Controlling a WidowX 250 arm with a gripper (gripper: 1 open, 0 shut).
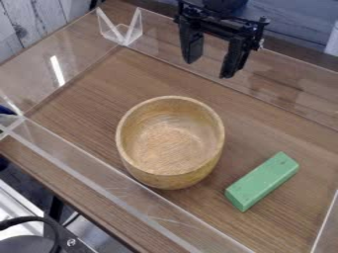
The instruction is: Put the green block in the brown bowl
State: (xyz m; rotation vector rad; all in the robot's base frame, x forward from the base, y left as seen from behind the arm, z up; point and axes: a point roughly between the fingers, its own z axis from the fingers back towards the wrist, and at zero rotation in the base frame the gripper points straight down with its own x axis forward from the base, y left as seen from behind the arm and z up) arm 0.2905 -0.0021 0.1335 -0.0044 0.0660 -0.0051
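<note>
Green block sits nearest, flat on the desk just beside the brown bowl. Looks light and rigid, so pinch across its narrow sides mid-length. Gripper fingers hang wide open, holding nothing.

I see even, fairly bright, diffuse lighting over the wooden table, with only a soft, short shadow under the brown bowl and the green block. White glare streaks sit on the clear acrylic walls at left and lower left. The frame is low-resolution and slightly soft throughout; the black gripper loses detail in its dark areas.
</note>
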